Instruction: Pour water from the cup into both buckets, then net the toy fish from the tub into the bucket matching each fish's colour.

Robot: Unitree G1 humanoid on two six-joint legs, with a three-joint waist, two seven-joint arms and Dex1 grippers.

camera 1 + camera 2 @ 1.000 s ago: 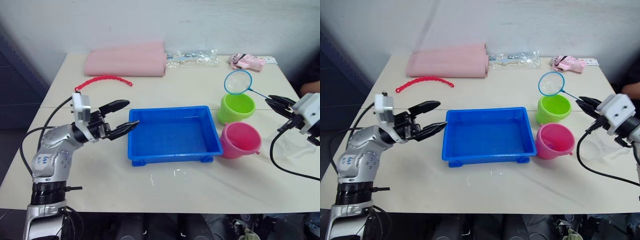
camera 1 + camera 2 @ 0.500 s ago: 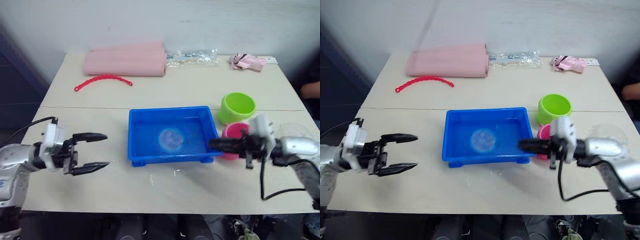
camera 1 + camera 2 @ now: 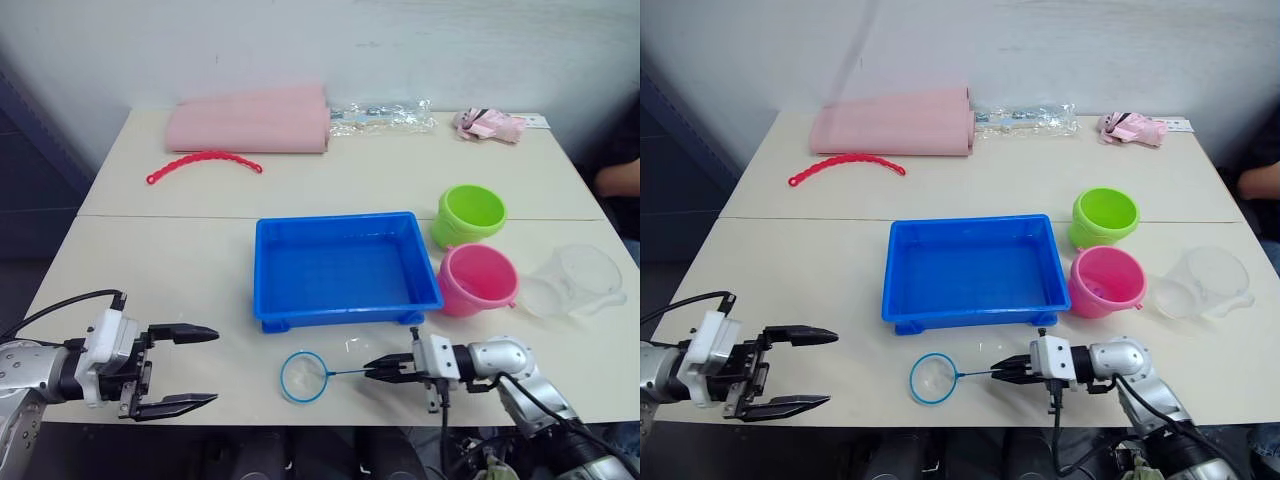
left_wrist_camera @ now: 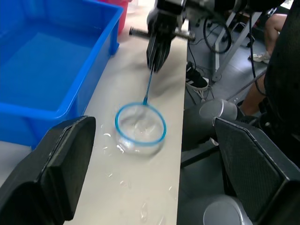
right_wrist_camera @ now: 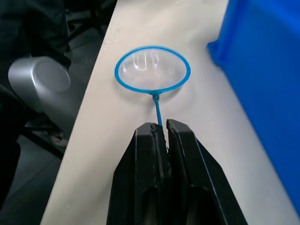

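Blue-rimmed net (image 3: 305, 375) flat just above table (image 3: 200, 270) in front of tub (image 3: 345, 268), handle clenched in right gripper (image 3: 385, 368) — left gripper (image 3: 190, 366) splayed, empty. Long axis across the near edge, hoop toward left arm. Risk: thin handle twisting or hoop sliding off the edge.

net (image 3: 302, 376) flat just above table, front of tub (image 3: 345, 266) | cup (image 3: 575, 281) on side
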